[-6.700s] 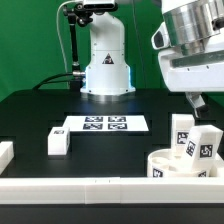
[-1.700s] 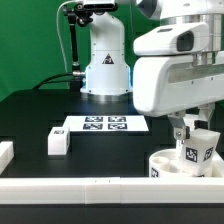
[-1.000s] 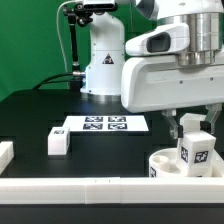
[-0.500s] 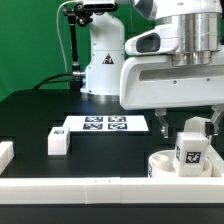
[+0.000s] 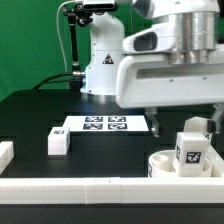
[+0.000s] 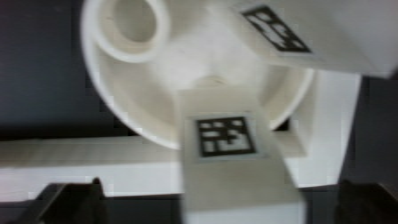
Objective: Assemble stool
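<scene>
The round white stool seat (image 5: 166, 163) lies at the exterior view's right, just behind the front rail. One white tagged leg (image 5: 190, 151) stands upright on it. My gripper (image 5: 186, 128) hangs right above that leg, open, with a dark finger on each side and a gap to each. In the wrist view the same leg (image 6: 228, 165) sits between my fingers (image 6: 71, 203) without touching them, over the seat (image 6: 143, 95). A second leg (image 6: 288, 32) shows beyond it. A third leg (image 5: 57, 142) lies on the table at the left.
The marker board (image 5: 105, 124) lies flat mid-table in front of the robot's white base (image 5: 107, 62). A long white rail (image 5: 80, 186) runs along the front edge, and a short white rail end (image 5: 5, 152) sits at the far left.
The arm swung in from the right onto the leg at the seat and shifted it slightly left. In the last half second the fingers stayed open, leaving the leg standing on the seat.
</scene>
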